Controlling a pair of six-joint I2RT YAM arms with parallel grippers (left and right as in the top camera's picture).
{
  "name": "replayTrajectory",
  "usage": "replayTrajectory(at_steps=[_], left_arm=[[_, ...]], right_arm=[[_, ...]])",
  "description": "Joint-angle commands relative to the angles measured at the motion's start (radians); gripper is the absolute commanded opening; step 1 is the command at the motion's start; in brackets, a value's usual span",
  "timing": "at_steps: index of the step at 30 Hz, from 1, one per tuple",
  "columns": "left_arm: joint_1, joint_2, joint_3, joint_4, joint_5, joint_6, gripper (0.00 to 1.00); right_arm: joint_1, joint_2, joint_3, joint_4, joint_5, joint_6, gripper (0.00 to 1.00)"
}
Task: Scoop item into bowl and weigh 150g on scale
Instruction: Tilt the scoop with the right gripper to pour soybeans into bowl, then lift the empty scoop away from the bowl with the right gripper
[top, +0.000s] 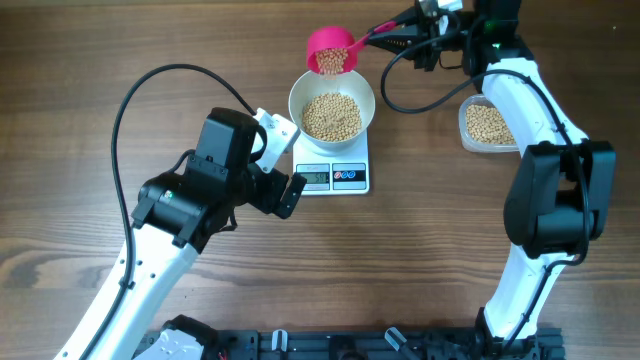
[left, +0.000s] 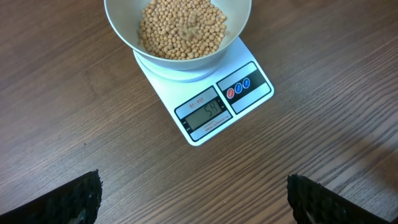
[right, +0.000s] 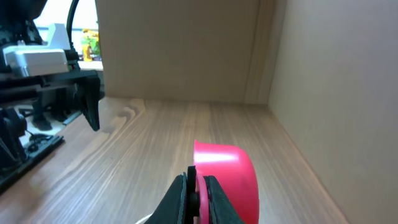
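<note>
- Wood-grain counter all round, with a plain board wall behind it in the right wrist view.
- The scale sits mid-counter with the white bowl on top. A good heap of beans lies in the bowl.
- My right claw is pinched narrow on the handle of a pink scoop. The scoop hangs tilted over the bowl's far rim with beans in it.
- My left claw is spread wide and holds nothing. It hovers high above the counter near the scale's front-left corner.
- The clear tub of spare beans stands to the right, well apart from the scale.
- Risk: the scoop's mouth sits over the rim, not over the middle. A quick tip could send beans down the outside wall onto the counter.
- Risk: pouring the whole scoop could overshoot the target. The display is lit, but I cannot trust my reading of the digits.
- Risk: if the scoop leans on the bowl, or my left claw nudges the scale, the weight will read false.
</note>
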Motion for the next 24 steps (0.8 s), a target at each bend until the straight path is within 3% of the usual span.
replayTrajectory(at_steps=[1, 8, 14, 17, 20, 24], left_arm=[[0.006, 0.000, 0.002, 0.003, 0.011, 0.020, 1.00], [0.006, 0.000, 0.002, 0.003, 0.011, 0.020, 1.00], [0.006, 0.000, 0.002, 0.003, 0.011, 0.020, 1.00], [0.006, 0.000, 0.002, 0.003, 0.011, 0.020, 1.00], [0.006, 0.000, 0.002, 0.003, 0.011, 0.020, 1.00], [0.006, 0.000, 0.002, 0.003, 0.011, 0.020, 1.00]], right_arm=[[0.004, 0.004, 0.013, -0.002, -0.013, -0.114, 0.04], [0.004, 0.004, 0.013, -0.008, -0.013, -0.356, 0.04], [0.004, 0.004, 0.013, -0.024, -0.013, -0.340, 0.04], [-0.001, 0.003, 0.013, 0.016, -0.013, 0.060, 0.04], [-0.013, 0.003, 0.013, 0.093, -0.012, 0.657, 0.04], [-0.045, 0.003, 0.013, 0.262, -0.020, 1.184, 0.04]])
